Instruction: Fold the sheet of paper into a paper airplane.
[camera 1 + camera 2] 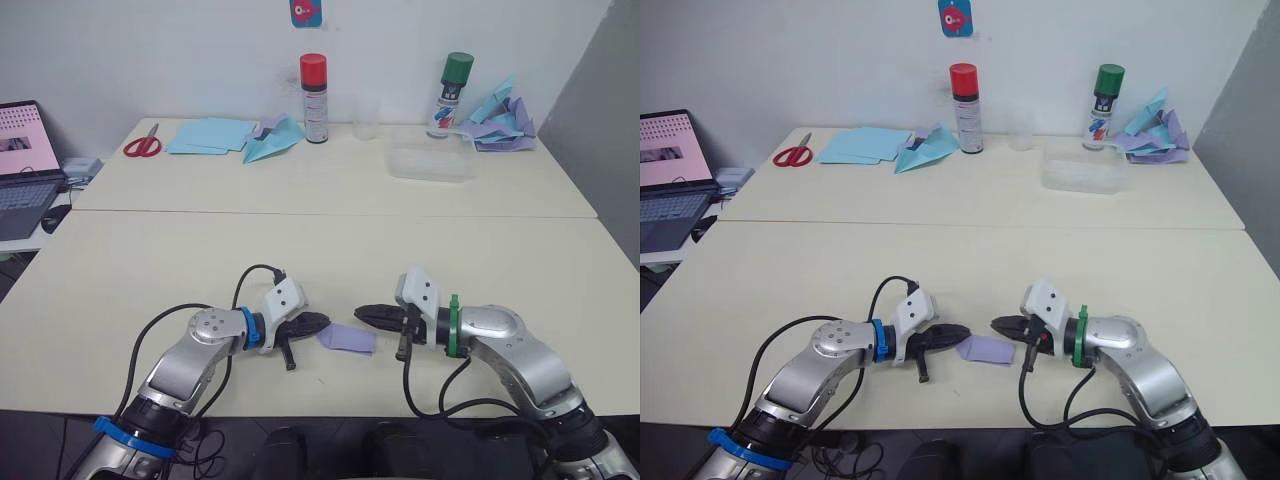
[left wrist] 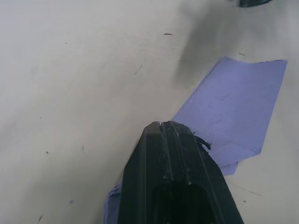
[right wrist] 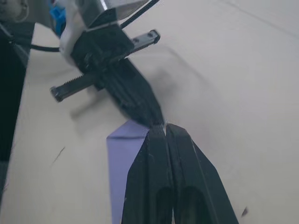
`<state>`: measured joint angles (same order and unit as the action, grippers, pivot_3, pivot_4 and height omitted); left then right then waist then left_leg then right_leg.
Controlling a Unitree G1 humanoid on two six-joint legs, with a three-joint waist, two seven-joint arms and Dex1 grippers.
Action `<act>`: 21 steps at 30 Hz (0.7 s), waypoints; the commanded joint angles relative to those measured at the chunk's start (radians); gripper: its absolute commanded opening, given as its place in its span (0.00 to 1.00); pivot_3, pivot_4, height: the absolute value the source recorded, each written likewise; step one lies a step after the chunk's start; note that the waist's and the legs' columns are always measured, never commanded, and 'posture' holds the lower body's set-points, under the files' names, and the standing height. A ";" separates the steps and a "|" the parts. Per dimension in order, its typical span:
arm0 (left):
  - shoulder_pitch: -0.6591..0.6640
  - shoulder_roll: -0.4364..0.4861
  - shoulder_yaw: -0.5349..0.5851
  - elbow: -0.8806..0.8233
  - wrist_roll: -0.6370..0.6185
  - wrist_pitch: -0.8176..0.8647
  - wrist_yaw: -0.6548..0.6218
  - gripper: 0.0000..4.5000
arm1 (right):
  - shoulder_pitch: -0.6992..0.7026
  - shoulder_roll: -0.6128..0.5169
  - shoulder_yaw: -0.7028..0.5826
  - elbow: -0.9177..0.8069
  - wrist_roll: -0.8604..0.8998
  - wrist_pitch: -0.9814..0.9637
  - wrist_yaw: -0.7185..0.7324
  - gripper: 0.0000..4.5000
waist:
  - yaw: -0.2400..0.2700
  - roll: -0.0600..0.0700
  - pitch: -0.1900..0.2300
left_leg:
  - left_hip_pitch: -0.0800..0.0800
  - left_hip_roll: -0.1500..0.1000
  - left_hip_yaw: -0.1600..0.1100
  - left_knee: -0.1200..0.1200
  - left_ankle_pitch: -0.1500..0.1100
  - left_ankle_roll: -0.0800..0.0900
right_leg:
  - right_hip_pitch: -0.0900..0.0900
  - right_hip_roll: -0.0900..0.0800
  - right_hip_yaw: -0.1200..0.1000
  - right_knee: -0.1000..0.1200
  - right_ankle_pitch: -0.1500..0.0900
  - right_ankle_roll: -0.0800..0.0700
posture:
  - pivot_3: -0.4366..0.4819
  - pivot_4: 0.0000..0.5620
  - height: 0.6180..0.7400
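- Paper [image 1: 347, 339] lies on the near worktop [image 1: 320, 250], a small lavender piece already folded down to a fraction of a sheet, flat between the two claws.
- Worktop behind carries, well apart from the work: a stack of blue sheets [image 1: 210, 135], a clear tub [image 1: 431, 163], a paper heap [image 1: 503, 122], a blue plane [image 1: 272, 142], a red-capped can [image 1: 314, 98], a green-capped can [image 1: 451, 94] and scissors [image 1: 143, 146].
- Left claw [image 1: 318, 323] is clenched, fingers pressed together, tip resting on or just over the paper's left edge; from its wrist view I judge it is pinning the paper rather than pinching it, but contact is hard to confirm.
- Right claw [image 1: 362, 313] is likewise clenched and holds nothing, its tip just beside the paper's far right corner, nearly meeting the left tip.
- Step in hand, as I judge it: pressing a crease midway through the folding; a pointed nose shows but no wings yet.
- Next move likely calls for one claw to keep the paper pinned while the other opens, catches a free edge and lifts it over; thin paper may slide or crumple if the pin is light.
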<state>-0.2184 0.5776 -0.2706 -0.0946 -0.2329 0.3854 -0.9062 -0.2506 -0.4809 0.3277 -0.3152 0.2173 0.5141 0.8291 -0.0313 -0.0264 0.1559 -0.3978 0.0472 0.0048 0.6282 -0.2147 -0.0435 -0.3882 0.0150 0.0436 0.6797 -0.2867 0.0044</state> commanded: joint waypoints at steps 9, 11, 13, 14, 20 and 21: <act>0.059 -0.117 0.075 -0.124 -0.112 0.020 0.037 0.00 | -0.033 -0.033 0.135 0.091 -0.140 -0.026 0.019 0.01 | 0.002 -0.003 0.005 | -0.003 0.000 0.000 0.000 0.000 0.000 | -0.001 0.000 0.000 0.000 -0.001 0.003 | 0.48 0.27 1.00; 0.067 -0.121 0.054 -0.113 -0.084 0.016 0.047 0.00 | -0.035 -0.032 0.131 0.091 -0.138 -0.023 0.021 0.01 | 0.002 -0.004 0.006 | -0.002 0.000 -0.001 0.000 0.000 0.000 | -0.001 0.000 -0.001 0.000 -0.001 0.003 | 0.48 0.27 1.00; 0.069 -0.115 0.029 -0.067 -0.020 -0.007 0.081 0.00 | -0.034 -0.034 0.129 0.086 -0.135 -0.020 0.023 0.01 | 0.002 -0.004 0.006 | -0.002 0.000 -0.001 0.000 0.000 0.000 | -0.001 0.000 -0.001 0.000 -0.001 0.003 | 0.48 0.27 1.00; 0.071 -0.112 0.025 -0.043 0.007 -0.017 0.100 0.00 | -0.032 -0.034 0.127 0.084 -0.133 -0.019 0.024 0.01 | 0.002 -0.004 0.006 | -0.002 0.000 -0.001 0.000 0.000 0.000 | -0.001 0.000 -0.001 0.000 -0.001 0.003 | 0.48 0.27 1.00; 0.136 -0.055 0.080 0.022 0.056 -0.047 0.149 0.00 | -0.019 -0.039 0.119 0.069 -0.124 -0.001 0.022 0.01 | 0.002 -0.004 0.006 | -0.001 0.001 -0.001 0.000 0.000 0.000 | 0.000 -0.001 -0.001 0.000 -0.001 0.003 | 0.48 0.27 1.00; 0.146 -0.047 0.090 0.028 0.059 -0.061 0.152 0.00 | -0.015 -0.041 0.119 0.066 -0.123 0.000 0.023 0.01 | 0.001 -0.004 0.006 | -0.001 0.001 -0.001 0.000 0.000 0.000 | 0.000 -0.001 -0.001 0.000 -0.001 0.002 | 0.48 0.27 1.00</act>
<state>-0.1088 0.4938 -0.2219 -0.1330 -0.2246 0.3156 -0.7895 -0.2853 -0.5034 0.4515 -0.2444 0.1009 0.4914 0.8486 -0.0305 -0.0305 0.1616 -0.3981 0.0482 0.0039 0.6277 -0.2150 -0.0436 -0.3886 0.0138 0.0431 0.6797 -0.2877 0.0067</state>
